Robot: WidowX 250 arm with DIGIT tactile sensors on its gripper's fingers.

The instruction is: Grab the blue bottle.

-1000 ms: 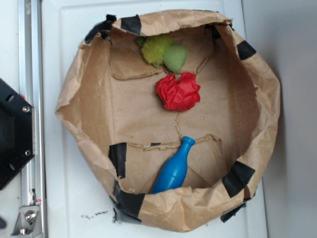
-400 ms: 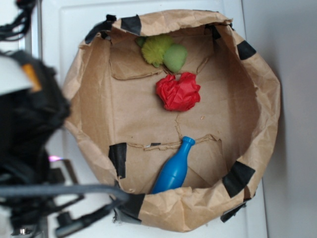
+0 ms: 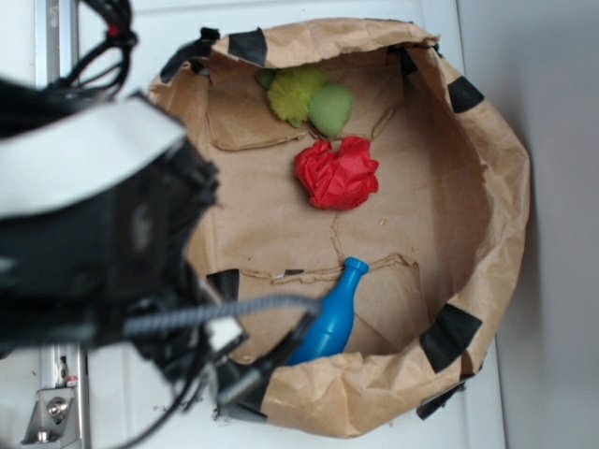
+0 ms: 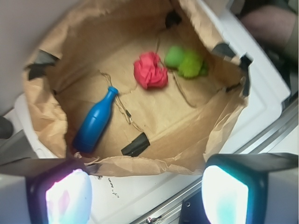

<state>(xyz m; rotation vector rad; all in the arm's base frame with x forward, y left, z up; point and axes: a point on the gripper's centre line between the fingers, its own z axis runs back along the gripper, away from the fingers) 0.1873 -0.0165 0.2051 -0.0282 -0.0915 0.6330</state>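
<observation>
Bottle [image 4: 96, 123], bright blue, lies on its side on the floor of a brown paper bag [image 4: 224, 116], its fat base toward the near wall of the bag and its narrow neck pointing deeper in. In the wrist view it sits ahead of the claw [image 4: 142, 193] and off toward the left finger, well apart from it. The claw's two fingers [image 4: 229, 186] stand wide apart with nothing between them, hanging over the white worktop [image 4: 140, 191] just outside the bag's near rim. Farther from the claw, past the bottle's neck, lies a crumpled red paper ball [image 4: 150, 71], and beyond that a fuzzy green lump [image 4: 187, 61] near the far wall. In the exterior view the dark arm [image 3: 94, 243] blurs across the bag's side, beside the bottle [image 3: 329, 316].
</observation>
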